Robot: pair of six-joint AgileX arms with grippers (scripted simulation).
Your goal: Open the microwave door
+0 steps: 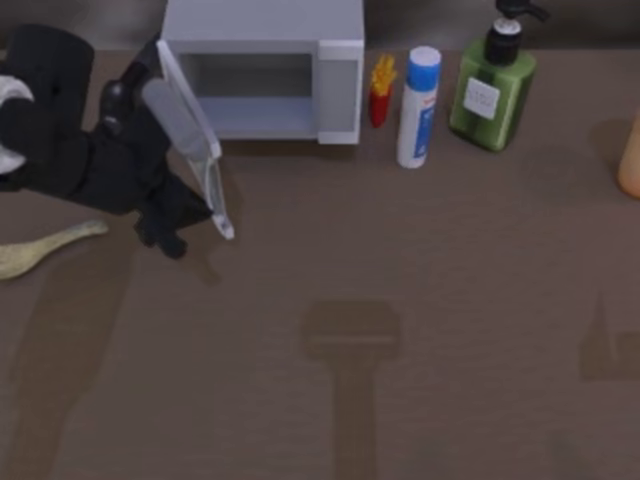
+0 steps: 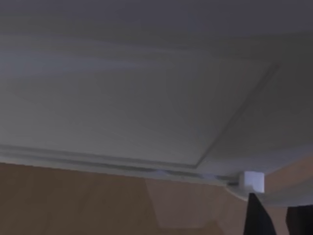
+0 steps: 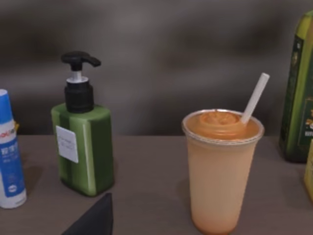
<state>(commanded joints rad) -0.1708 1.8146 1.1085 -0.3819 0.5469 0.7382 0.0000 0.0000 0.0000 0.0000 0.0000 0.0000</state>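
The white-grey microwave [image 1: 265,25] stands at the back of the table, left of centre, with its cavity showing. Its door [image 1: 190,110] has swung out on its left hinge and points toward the front, slightly right. My left gripper [image 1: 195,210] is at the door's free edge, shut on it. In the left wrist view the door [image 2: 122,107] fills the frame. My left gripper [image 2: 276,205] sits just under the small white handle block [image 2: 253,181]. My right arm is out of the top view. A dark part of the right gripper [image 3: 95,218] shows in its wrist view.
Right of the microwave stand a red fries toy [image 1: 381,92], a blue-white bottle [image 1: 419,107] and a green pump bottle [image 1: 492,88]. An orange drink cup [image 1: 630,155] is at the right edge. A pale spoon [image 1: 50,250] lies at the left.
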